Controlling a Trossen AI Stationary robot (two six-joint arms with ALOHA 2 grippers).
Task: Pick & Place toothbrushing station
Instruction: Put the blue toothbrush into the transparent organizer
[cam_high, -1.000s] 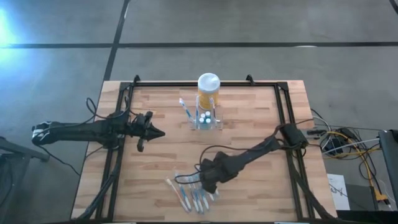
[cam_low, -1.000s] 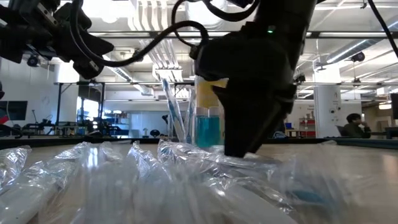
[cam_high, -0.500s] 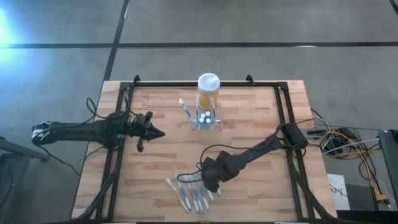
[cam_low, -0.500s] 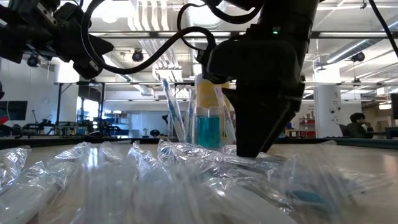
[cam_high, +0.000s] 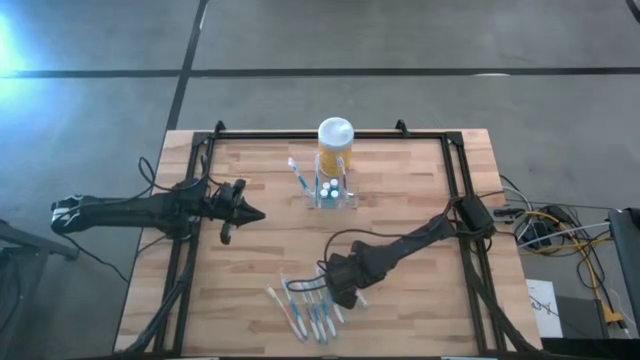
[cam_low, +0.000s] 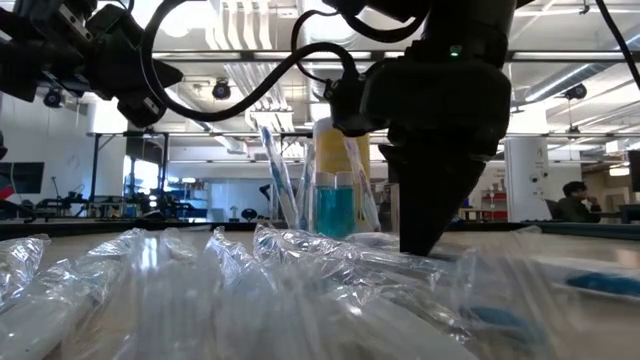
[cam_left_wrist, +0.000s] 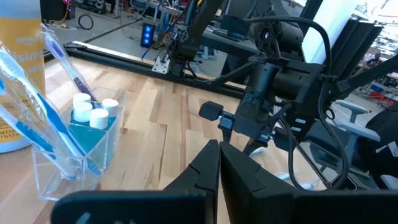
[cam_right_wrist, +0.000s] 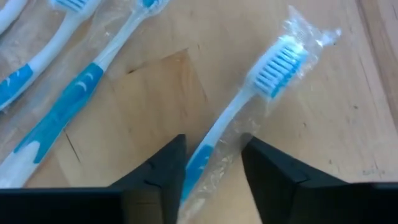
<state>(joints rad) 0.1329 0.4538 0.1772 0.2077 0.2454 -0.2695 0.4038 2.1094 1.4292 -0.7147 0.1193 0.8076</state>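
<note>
Right gripper (cam_right_wrist: 213, 163) narrowed since a second ago, fingers (cam_right_wrist: 155, 171) flanking a wrapped blue-and-white toothbrush (cam_right_wrist: 249, 106), left gripper (cam_high: 250, 212) shut midair, clear slotted toothbrushing station (cam_high: 334, 193) upright well beyond the right gripper, beside yellow jar (cam_high: 335, 143).

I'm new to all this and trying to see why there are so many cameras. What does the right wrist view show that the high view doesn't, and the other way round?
Only the right wrist view shows the right gripper close up: a wrapped toothbrush lies between its two dark fingers, blue-and-white bristles and clear wrapper plain to see.

Only the high view shows the whole table, the left gripper waiting shut at the left, the yellow jar and the clear toothbrushing station.

Both show the wooden tabletop and the loose wrapped toothbrushes near the right gripper.
</note>
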